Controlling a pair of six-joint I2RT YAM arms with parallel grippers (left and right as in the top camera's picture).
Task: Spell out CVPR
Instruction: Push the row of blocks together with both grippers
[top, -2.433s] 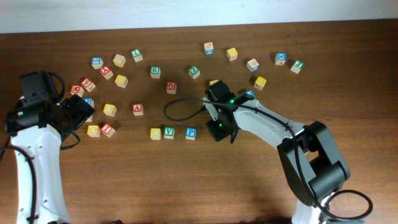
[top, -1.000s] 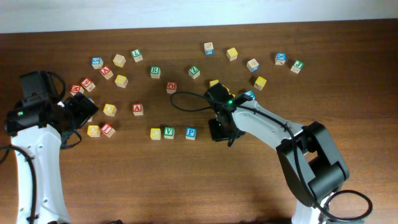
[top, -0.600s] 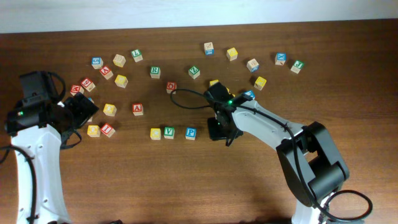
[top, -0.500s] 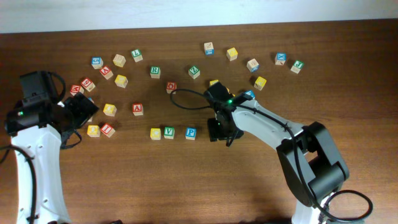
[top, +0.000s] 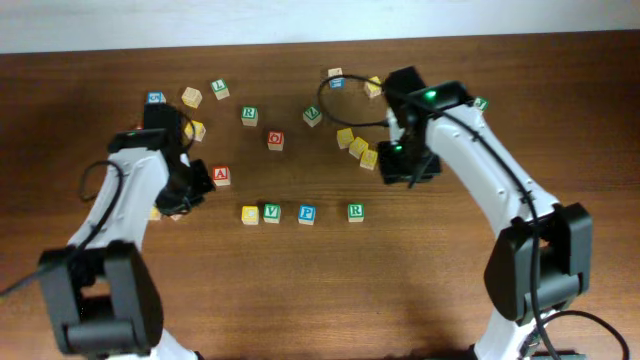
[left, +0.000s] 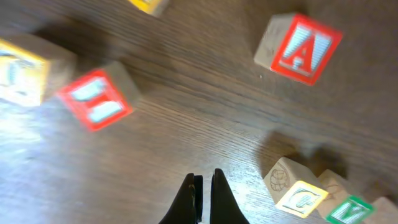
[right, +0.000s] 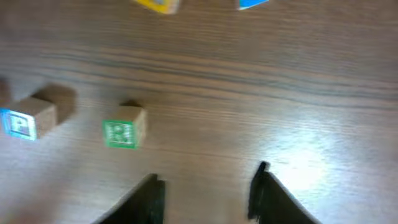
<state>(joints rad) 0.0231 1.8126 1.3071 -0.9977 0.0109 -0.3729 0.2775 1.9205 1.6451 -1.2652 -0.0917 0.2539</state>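
Observation:
A row of letter blocks lies on the table: yellow C (top: 250, 214), green V (top: 272, 212), blue P (top: 306, 213) and green R (top: 355, 211). My right gripper (top: 402, 170) hovers up and to the right of the R, open and empty. In the right wrist view the R (right: 123, 129) and P (right: 25, 121) lie ahead of the spread jaws (right: 208, 186). My left gripper (top: 198, 188) is shut on nothing, left of the row. Its wrist view shows the closed fingertips (left: 204, 193) over bare wood, with the C (left: 297, 198) and V (left: 351, 210) at lower right.
A red A block (top: 221, 176) sits right beside the left gripper, and a red block (left: 96, 99) and a yellow one (left: 22, 71) lie to its left. Yellow blocks (top: 358, 147) cluster by the right gripper. Several more blocks are scattered along the back.
The green R now stands at the right end of the row. My right arm has pulled back up and to the right. My left arm has swung in beside the red A and its gripper has shut.

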